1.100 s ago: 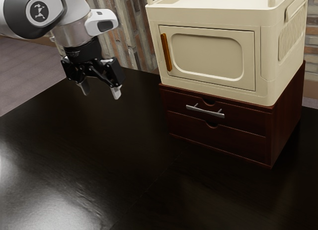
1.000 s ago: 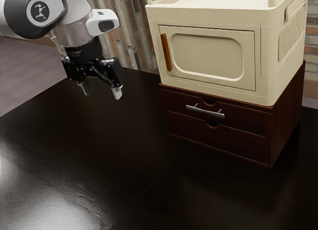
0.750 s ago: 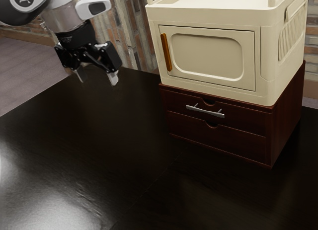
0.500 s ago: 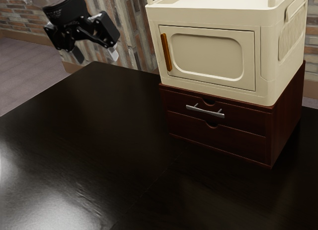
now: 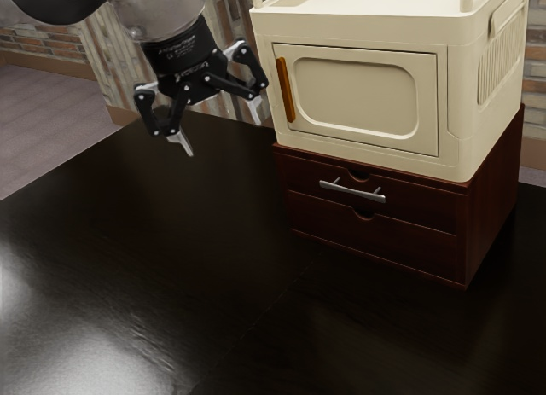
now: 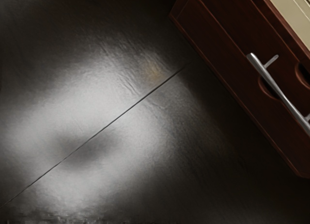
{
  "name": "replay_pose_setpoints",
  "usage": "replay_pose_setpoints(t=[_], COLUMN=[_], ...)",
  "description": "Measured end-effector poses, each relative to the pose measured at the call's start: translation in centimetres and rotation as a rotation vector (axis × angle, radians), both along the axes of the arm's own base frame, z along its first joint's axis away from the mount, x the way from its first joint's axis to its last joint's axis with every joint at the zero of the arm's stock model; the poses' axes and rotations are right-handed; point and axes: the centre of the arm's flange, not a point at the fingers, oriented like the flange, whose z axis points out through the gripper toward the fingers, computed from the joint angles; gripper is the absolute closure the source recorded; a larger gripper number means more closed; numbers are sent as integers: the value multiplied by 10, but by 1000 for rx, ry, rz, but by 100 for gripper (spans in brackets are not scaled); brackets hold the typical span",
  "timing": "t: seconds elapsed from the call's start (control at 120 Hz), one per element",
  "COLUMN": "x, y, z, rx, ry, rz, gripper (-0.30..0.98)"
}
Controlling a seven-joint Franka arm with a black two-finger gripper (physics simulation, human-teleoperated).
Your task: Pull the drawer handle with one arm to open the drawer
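There is one glossy black bench (image 5: 128,241), one boxy cream cabinet (image 5: 354,96), one dark-red wooden chest (image 5: 490,199), two flat drawers (image 5: 401,240), one orange handle (image 5: 285,90), one silver bar handle (image 5: 351,192).

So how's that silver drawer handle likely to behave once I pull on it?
The handle looks like a slim metal bar, so I'd expect it to be stiff. Its smooth, shiny surface may be slippery under a loose grip. Since posts join it to the upper drawer, it should pull the drawer along rather than roll.

The drawer handle (image 5: 351,191) is silver, the drawers (image 5: 409,212) red-brown, the table (image 5: 171,267) black, perhaps faintly grained.
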Motion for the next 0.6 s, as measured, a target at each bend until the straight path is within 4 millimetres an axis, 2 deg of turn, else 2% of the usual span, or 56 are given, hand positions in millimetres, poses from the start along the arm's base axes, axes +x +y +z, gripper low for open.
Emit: replay_pose_setpoints(t=[0.092, 0.183, 0.242, 0.408, 0.6], x=[2, 8, 7, 16, 35], y=[1, 5, 8, 17, -3], z=[-21, -61, -77, -100, -118], rx=[-10, -21, -25, -46, -94], ry=[37, 77, 78, 38, -21], rz=[83, 160, 206, 312, 351], gripper=[0, 0, 0, 0, 0])
